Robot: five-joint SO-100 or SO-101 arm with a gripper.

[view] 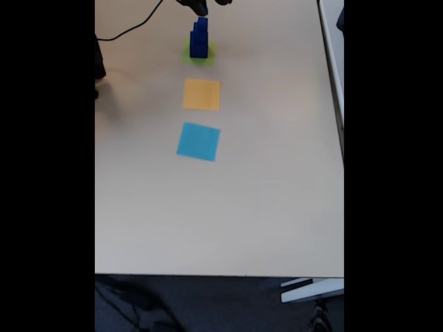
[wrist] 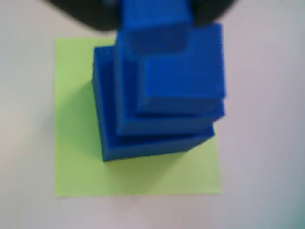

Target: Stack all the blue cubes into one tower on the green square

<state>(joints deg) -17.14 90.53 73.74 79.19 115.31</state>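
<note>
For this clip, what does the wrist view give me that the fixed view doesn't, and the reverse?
Wrist view: the tower close up, with separate stepped cube tiers narrowing upward and the top cube at the dark gripper body, jaws unclear.

Fixed view: the orange square and light-blue square lined up on the table, and a black cable.

Both: blue cubes stacked on the green square.

Soft, even daylight; the wrist view is blurred throughout, the fixed view sharper between black side bars.

Dark blue cubes [wrist: 162,95], yellow-green square [wrist: 76,143], orange square [view: 202,94], light-blue square [view: 199,141], beige table [view: 208,207]
</note>
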